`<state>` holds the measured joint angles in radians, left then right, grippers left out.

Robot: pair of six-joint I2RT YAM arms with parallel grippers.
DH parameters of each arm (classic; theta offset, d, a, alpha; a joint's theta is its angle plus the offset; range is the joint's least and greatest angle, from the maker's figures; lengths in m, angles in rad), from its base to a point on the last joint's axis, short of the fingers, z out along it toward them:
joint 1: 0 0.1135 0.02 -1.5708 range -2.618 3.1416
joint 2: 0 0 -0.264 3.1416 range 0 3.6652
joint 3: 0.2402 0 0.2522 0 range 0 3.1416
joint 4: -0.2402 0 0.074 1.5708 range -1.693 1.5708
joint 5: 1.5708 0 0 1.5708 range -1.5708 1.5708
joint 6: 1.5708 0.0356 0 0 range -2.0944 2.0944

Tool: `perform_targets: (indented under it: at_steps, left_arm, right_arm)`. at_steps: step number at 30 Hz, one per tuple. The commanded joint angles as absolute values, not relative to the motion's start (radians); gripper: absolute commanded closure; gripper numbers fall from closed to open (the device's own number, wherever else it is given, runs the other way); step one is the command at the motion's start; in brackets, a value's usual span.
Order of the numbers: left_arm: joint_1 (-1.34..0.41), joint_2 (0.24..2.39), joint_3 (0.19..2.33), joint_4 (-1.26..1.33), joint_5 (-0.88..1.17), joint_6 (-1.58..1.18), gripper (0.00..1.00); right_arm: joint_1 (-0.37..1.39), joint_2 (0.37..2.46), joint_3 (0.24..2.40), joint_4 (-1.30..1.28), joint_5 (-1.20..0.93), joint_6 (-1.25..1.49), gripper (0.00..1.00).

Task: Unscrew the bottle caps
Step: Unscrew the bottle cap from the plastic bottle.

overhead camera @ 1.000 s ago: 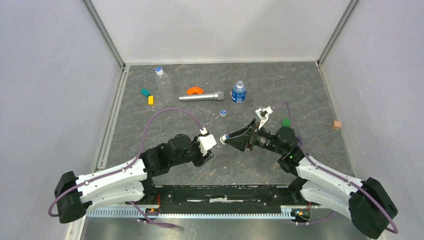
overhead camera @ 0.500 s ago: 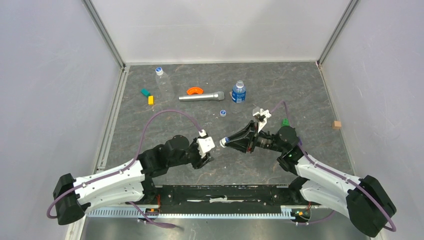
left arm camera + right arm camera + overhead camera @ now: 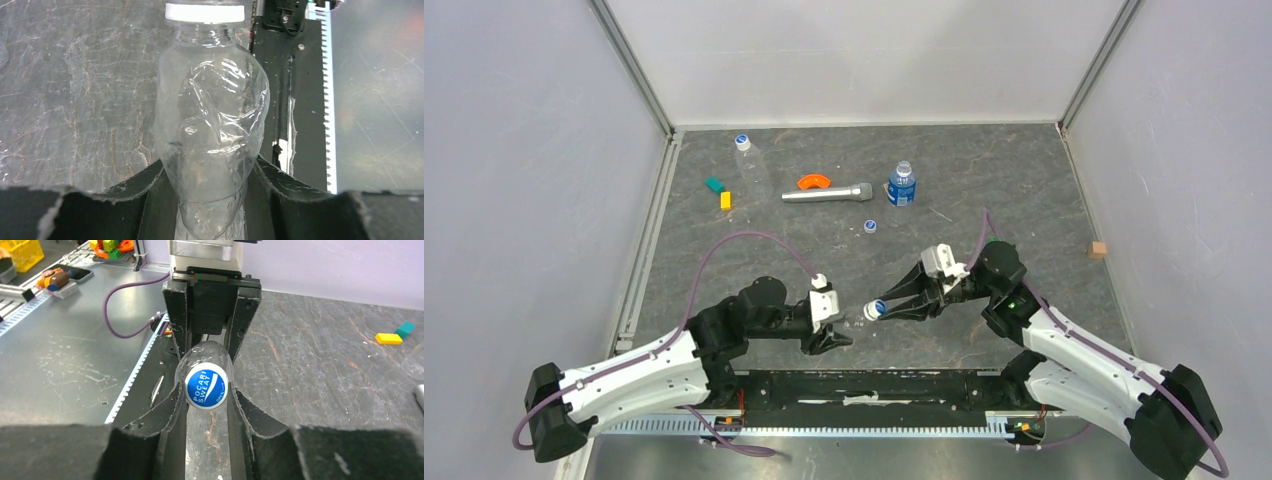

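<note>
Unlabelled bottle stands at the back left of the surface, capped, untouched.

Left tool is clamped on the body of the held bottle. The clear wall is dented between the jaws. The bottle is lifted off the surface and lies sideways, neck to the right, probably braced against twisting.

Its cap faces the right tool, whose jaws are closed around the cap's rim, in line with the bottle's axis. That lets a wrist roll unscrew it.

A loose cap rests mid-surface. The blue-label bottle stands upright just behind. Too small to tell whether it is capped.
</note>
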<state>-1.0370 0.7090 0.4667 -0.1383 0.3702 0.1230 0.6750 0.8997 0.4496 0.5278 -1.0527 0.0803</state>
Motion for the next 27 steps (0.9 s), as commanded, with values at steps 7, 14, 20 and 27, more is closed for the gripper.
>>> perform_targets:
  at_steps: [7, 14, 20, 27]
  left_arm:
    - [-1.036, 0.665, 0.494, -0.025, 0.385, 0.135, 0.82]
    - [-1.037, 0.699, 0.501, -0.056, 0.204, 0.143, 0.81]
    - [-1.038, 0.798, 0.54, -0.085, 0.063, 0.136, 0.82]
    - [-1.051, 0.852, 0.557, -0.095, -0.049, 0.136, 0.84]
  right_arm:
    - [0.675, 0.885, 0.47, 0.314, -0.913, -0.077, 0.37]
    - [0.673, 0.754, 0.383, 0.341, -0.819, -0.002, 0.28]
    - [0.674, 0.716, 0.358, 0.423, -0.582, 0.304, 0.26]
    - [0.674, 0.779, 0.315, 0.587, -0.457, 0.65, 0.27]
